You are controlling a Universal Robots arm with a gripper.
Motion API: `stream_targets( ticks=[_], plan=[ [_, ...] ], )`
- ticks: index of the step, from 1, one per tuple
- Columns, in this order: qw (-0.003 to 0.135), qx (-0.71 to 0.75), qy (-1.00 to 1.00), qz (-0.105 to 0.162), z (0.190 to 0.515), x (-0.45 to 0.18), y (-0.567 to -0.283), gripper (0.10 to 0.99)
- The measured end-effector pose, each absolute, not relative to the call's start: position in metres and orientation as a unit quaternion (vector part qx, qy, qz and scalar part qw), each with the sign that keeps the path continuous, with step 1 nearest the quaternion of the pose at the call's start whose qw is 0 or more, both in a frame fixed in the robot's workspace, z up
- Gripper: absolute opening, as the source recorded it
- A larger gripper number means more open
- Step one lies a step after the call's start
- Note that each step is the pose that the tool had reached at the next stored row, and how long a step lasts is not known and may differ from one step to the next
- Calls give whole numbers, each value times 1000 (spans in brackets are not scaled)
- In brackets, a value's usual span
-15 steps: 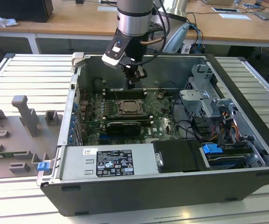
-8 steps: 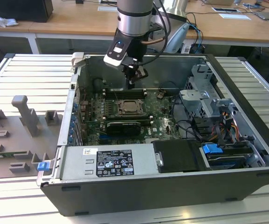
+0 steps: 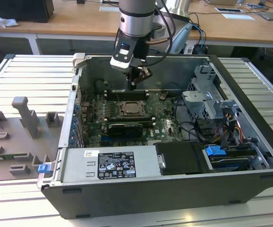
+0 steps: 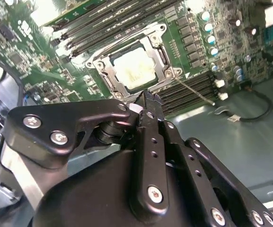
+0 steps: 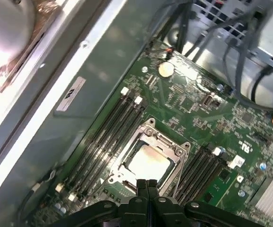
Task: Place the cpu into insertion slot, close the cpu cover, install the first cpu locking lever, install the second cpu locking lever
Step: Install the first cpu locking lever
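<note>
The cpu (image 4: pixel 133 69) lies flat in the insertion slot (image 3: pixel 129 108) on the green board, its pale metal top showing through the cut-out. The cpu cover (image 5: pixel 151 135), a silvery frame, lies down around the cpu (image 5: pixel 148 162). A thin metal lever (image 4: pixel 196 91) runs out from one corner of the frame across the memory slots. My gripper (image 4: pixel 145 97) hangs a little above the slot's edge, inside the case toward its back wall. Its black fingers (image 5: pixel 148 183) are shut together with nothing between them. In the exterior view the gripper (image 3: pixel 133 85) sits just behind the slot.
Long memory slots (image 5: pixel 105 137) flank the socket. A black card (image 3: pixel 122 128) lies in front of it, and a power supply (image 3: pixel 110 163) fills the case front. Drive cage (image 3: pixel 212 101) and cables stand at the exterior view's right. A grey fixture (image 3: pixel 22 127) lies outside at the left.
</note>
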State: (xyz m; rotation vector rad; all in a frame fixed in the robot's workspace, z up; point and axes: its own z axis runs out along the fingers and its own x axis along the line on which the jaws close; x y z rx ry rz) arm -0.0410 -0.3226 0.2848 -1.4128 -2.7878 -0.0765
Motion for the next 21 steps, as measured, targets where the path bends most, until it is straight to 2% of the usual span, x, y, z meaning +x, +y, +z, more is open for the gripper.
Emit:
stream_targets(
  ticks=[14, 21],
  plan=[
    [11, -339, -941, -23, 284, -41, -323, 106],
    [14, -190, -981, -21, 284, -41, -323, 106]
  ],
)
